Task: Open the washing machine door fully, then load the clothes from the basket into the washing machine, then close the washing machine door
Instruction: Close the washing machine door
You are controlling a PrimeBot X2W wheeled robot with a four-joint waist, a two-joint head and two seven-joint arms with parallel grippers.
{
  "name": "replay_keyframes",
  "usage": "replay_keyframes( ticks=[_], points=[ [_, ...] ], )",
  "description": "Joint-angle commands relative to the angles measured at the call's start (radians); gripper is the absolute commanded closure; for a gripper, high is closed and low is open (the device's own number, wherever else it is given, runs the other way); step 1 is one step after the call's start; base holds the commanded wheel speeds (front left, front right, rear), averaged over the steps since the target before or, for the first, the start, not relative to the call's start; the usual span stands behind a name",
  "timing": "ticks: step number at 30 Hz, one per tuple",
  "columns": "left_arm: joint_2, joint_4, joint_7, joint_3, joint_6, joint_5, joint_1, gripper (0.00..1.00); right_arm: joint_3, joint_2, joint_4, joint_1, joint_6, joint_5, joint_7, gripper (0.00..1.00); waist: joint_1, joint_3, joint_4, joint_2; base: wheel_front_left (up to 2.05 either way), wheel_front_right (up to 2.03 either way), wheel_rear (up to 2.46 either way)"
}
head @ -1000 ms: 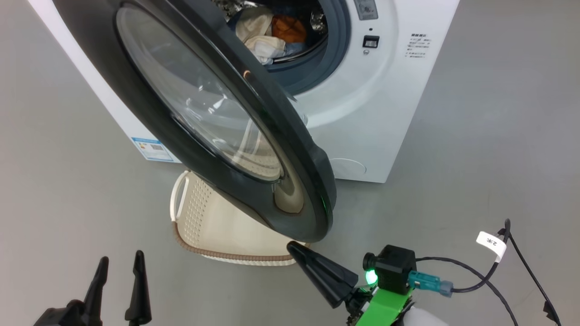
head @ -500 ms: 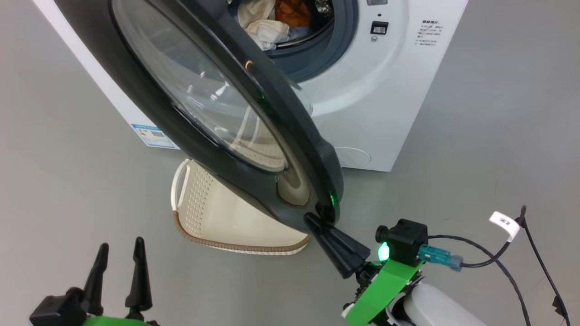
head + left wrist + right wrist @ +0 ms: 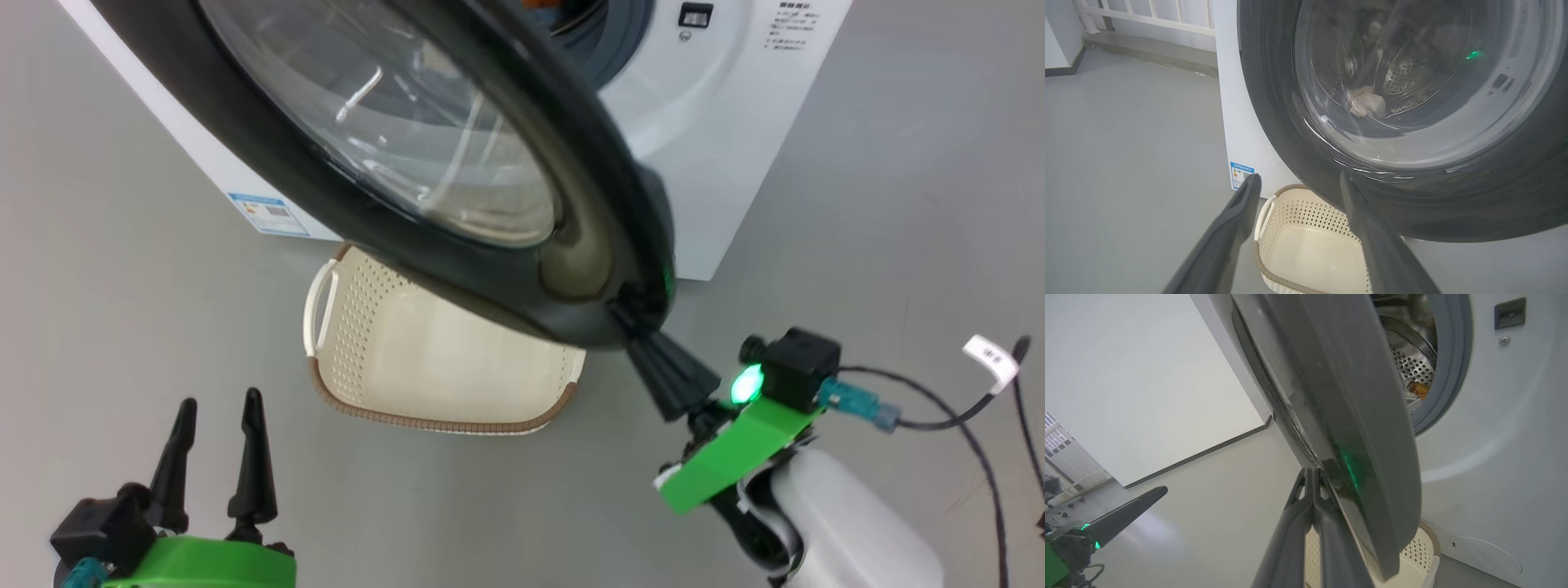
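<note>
The washing machine door, black-rimmed with a glass bowl, stands partly open in front of the white washing machine. My right gripper is shut, and its tips press on the door's lower outer rim. My left gripper hangs open and holds nothing, low at the left and short of the basket, which is empty under the door. Clothes lie in the drum: a cream piece shows through the glass, and an orange bit shows past the door's edge.
Grey floor lies all around. A black cable with a white tag trails at the right by my right wrist. A blue label sticker marks the machine's lower left corner. A white railing stands behind the machine.
My right gripper has come forward onto the door's rim, and the door has swung closer to the machine's opening. The head view has shifted. The left gripper stays open.
</note>
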Motion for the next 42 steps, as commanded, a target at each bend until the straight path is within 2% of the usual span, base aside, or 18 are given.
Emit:
replay_keyframes(
  ticks=[1,12,24,42],
  points=[
    [0.009,-0.028,-0.006,0.030,-0.002,-0.011,-0.027,0.00,-0.011,0.008,-0.019,-0.030,0.001,-0.014,-0.005,1.00,0.0000,0.012,0.004,0.0000,0.00,0.00,0.00],
    [0.004,-0.029,-0.006,0.004,-0.002,-0.022,-0.059,0.00,-0.161,0.022,0.008,-0.098,0.001,-0.037,-0.005,1.00,0.0000,0.061,0.038,0.0000,0.00,0.00,0.00],
    [0.004,-0.025,-0.006,-0.041,-0.002,-0.057,-0.104,0.00,-0.279,0.029,0.025,-0.195,0.001,-0.079,-0.005,1.00,0.0000,0.114,0.088,0.0000,0.00,0.00,0.00],
    [0.003,-0.040,-0.006,-0.080,-0.002,-0.070,-0.159,0.00,-0.441,0.024,0.056,-0.358,0.001,-0.108,-0.005,1.00,0.0000,0.188,0.128,0.0000,0.00,0.00,0.00]
  ],
)
